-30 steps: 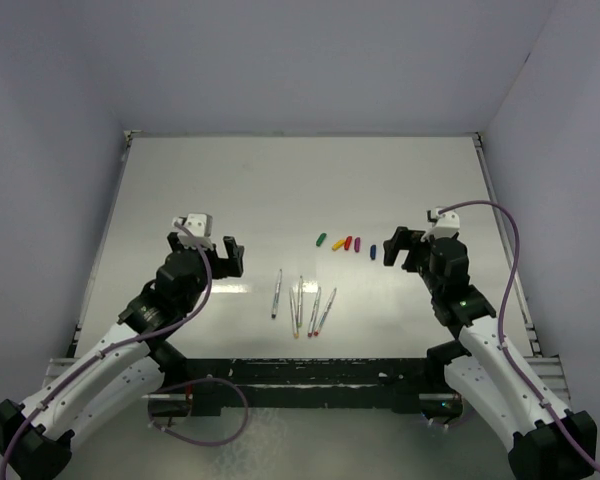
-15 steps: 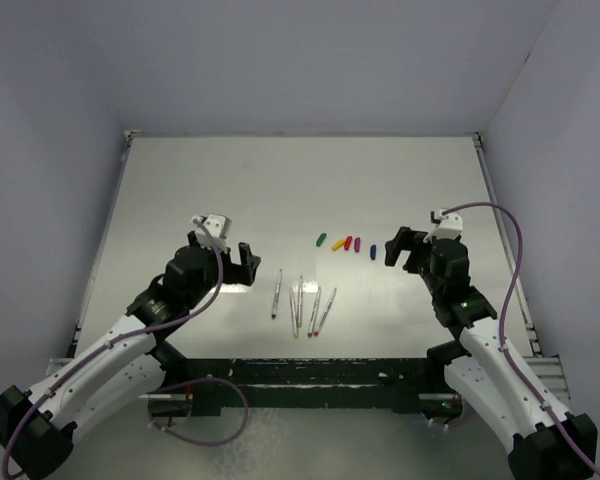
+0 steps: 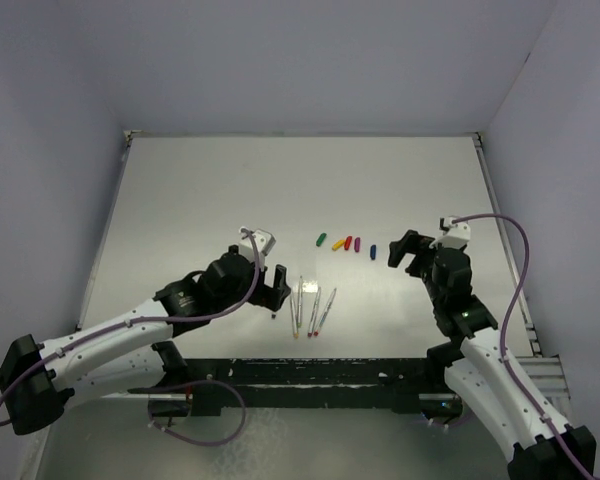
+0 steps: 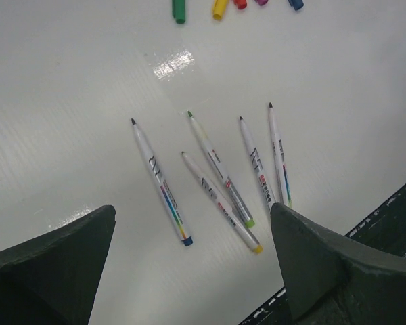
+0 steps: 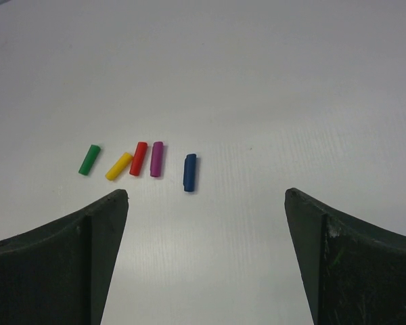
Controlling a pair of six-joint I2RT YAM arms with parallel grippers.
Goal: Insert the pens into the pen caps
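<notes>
Left pincer (image 3: 274, 287), jaws apart, hangs over five slim whitish-grey marker pens (image 4: 219, 168) on white worktop (image 3: 230, 190); long axes near-far, tips twd five stubby coloured plastic caps (image 5: 139, 158), w/ right pincer (image 3: 404, 250), also apart, nearer those.

Five pens (image 4: 219, 168) lay side by side on the table (image 3: 230, 190), near its front edge. The pen caps (image 5: 156, 159) lay in a row behind them, a little to the right. The left gripper (image 3: 273, 288) was just left of the pens, and the right gripper (image 3: 400, 250) was right of the caps.

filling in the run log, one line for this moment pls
left gripper open above pens | right gripper open near caps | nothing held
</notes>
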